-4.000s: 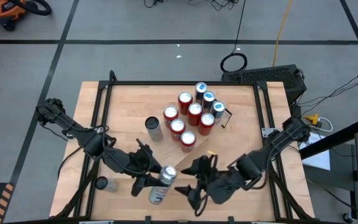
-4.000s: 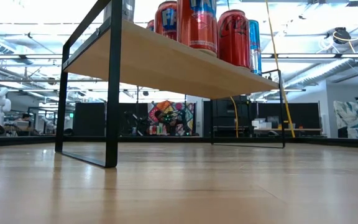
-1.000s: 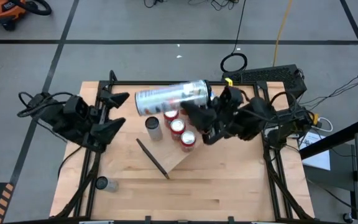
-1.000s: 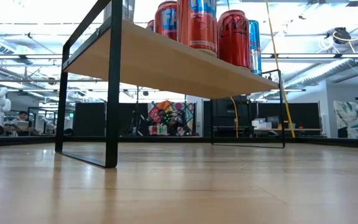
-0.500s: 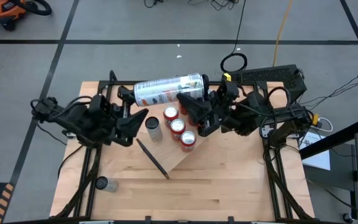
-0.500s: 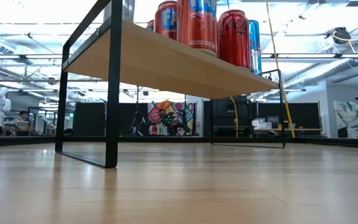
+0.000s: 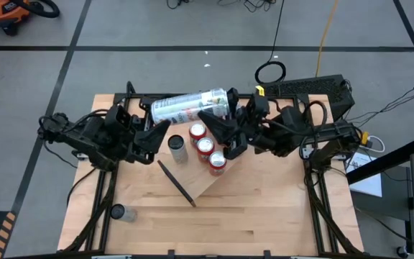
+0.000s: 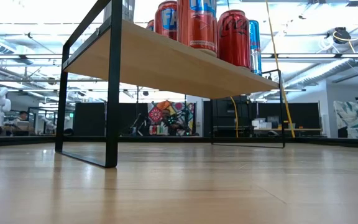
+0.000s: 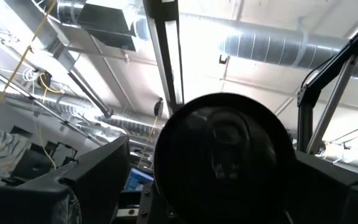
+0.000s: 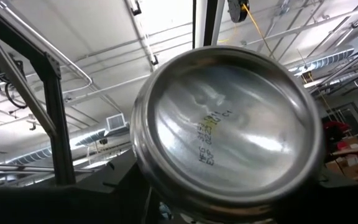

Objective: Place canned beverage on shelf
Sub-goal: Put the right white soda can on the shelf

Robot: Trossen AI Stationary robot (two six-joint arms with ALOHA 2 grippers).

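A silver can lies on its side in the air, high above the table's far part. My right gripper is shut on its right end. My left gripper is open at its left end. In the left wrist view the can's dark round end fills the gap between the fingers. The shelf stands on the table with red cans and a silver can on its board. It also shows in the low view. My right gripper holds the silver can by its right end; its flat end with the printed code faces the wrist camera. The can hides the place of contact. The fingers come tilted upward from the table's right. The can is lifted clear and lies nearly level. My left gripper's fingers stand on either side of the can's left end; I cannot tell whether they touch it.
A small dark-topped can stands near the table's near left corner. The shelf's black bracket lies across the table's middle. The black frame rails run along the table's edges. Bare tabletop lies on the near side.
My left gripper has gone toward the table's right, up to the can's left end. My right gripper has carried the can a little toward the table's left. The can has stayed on its side, clear of the shelf.
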